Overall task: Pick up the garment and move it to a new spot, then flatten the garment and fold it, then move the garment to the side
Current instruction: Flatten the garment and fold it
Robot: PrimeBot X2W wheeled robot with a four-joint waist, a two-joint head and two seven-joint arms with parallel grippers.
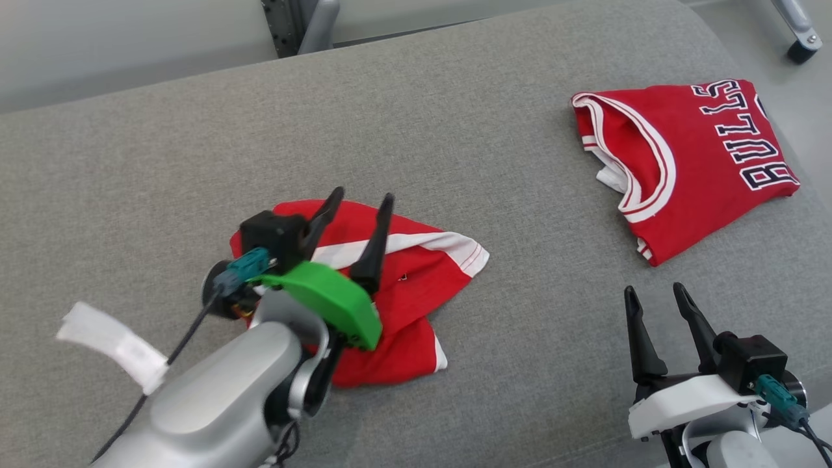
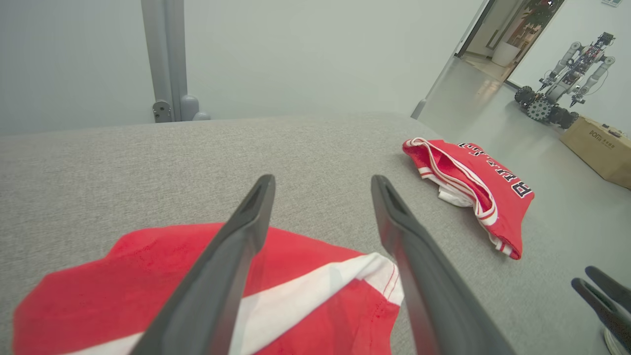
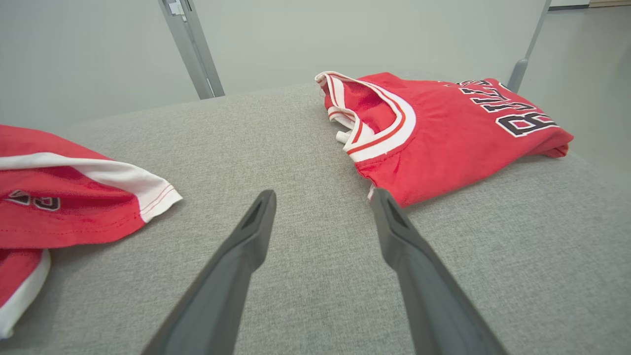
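Observation:
The garment [image 1: 422, 266] is a crumpled red piece with a white stripe, lying on the grey padded surface [image 1: 455, 149] left of centre. My left gripper [image 1: 363, 195] hangs over its far part, open, with nothing between its fingers. In the left wrist view the garment [image 2: 335, 320] lies beneath the spread left gripper [image 2: 323, 180]. My right gripper [image 1: 654, 289] stands open at the lower right above bare fabric, apart from both red pieces. The right wrist view has the garment [image 3: 64, 217] at its left and the right gripper [image 3: 323, 193] open.
A folded red jersey [image 1: 702, 175] with "BULLS" lettering lies at the far right near the surface's edge. Behind the surface rise a metal post [image 1: 286, 26] and a castor wheel [image 1: 803, 49]. Another robot [image 2: 562, 84] and a cardboard box [image 2: 599, 148] stand on the floor beyond.

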